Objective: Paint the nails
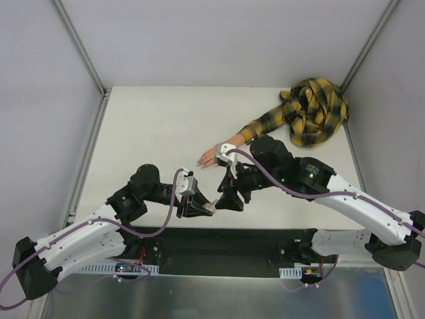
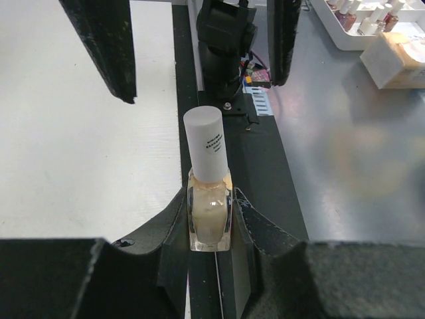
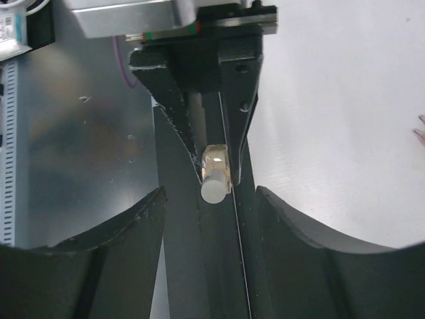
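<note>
My left gripper (image 1: 201, 207) is shut on a small beige polish bottle (image 2: 209, 216) with a white cap (image 2: 206, 141) and holds it over the table's near edge. My right gripper (image 1: 228, 199) is open and faces the bottle. Its fingers (image 2: 99, 46) stand on either side of the cap and apart from it. In the right wrist view the cap (image 3: 213, 191) points at me from between the left gripper's fingers (image 3: 174, 100). The mannequin hand (image 1: 218, 155) with the plaid sleeve (image 1: 312, 111) lies behind, its nails (image 1: 201, 161) pointing left. Fingertips show at the right wrist view's edge (image 3: 420, 133).
A black mounting rail (image 1: 219, 249) runs along the table's near edge under both grippers. A white tray of polish bottles (image 2: 358, 23) and a white box (image 2: 398, 60) sit beyond it on the grey surface. White walls enclose the table (image 1: 153, 133).
</note>
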You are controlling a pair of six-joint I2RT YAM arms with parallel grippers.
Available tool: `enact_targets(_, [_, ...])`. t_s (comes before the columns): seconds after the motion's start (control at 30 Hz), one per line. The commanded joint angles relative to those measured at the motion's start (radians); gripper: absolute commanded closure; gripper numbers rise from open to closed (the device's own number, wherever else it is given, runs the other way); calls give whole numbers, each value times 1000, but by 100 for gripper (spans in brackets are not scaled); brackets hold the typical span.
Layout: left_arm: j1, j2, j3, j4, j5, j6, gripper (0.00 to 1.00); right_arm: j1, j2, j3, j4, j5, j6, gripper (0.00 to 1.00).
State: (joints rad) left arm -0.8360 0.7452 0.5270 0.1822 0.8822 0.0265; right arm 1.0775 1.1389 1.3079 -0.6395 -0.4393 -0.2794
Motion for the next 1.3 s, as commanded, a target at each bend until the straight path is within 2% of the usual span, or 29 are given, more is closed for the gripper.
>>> enact_targets(0.0, [9,-3,41,69,83,-23,100,-4,13,-1,44,-128,-58,45])
enact_targets(0.27, [18,-9,39,77,96,-23,100,-5,51,-12,64,-171,-73,57])
enact_targets(0.43, [25,-7,39,80,97,-25,100,-4,53,-21,63,-165,-80,59])
enact_targets(0.63, [43,-9,38,91,97,-25,100,-2,61,-36,63,-171,-80,66])
enact_targets(0.73, [49,-12,36,97,90,-53,100,-4,62,-42,66,-174,-80,72])
enact_targets(0.8, [51,-12,36,97,78,-54,100,-4,64,-44,77,-177,-72,82])
enact_targets(0.83, [52,-13,36,97,71,-54,100,-4,65,-44,78,-177,-69,89])
enact_targets(0.87, [60,-15,36,97,45,-53,100,-2,74,-42,75,-179,-66,100])
enact_targets(0.97, [74,-35,30,92,-40,-51,100,-1,90,-61,102,-168,-34,99])
enact_targets(1.07, [90,-70,19,76,-208,-36,100,16,110,-100,168,-113,44,100])
enact_targets(1.1, [90,-84,16,68,-312,-11,100,25,120,-105,181,-23,72,100])
enact_targets(1.17, [90,-95,19,24,-418,28,100,47,149,-104,216,98,237,99])
enact_targets(1.2, [92,-102,21,14,-472,45,100,51,192,-98,216,261,334,100])
enact_targets(1.23, [91,-106,19,5,-541,64,100,71,209,-99,198,374,602,100])
enact_targets(1.27, [90,-107,18,3,-577,78,100,96,216,-114,225,484,715,100])
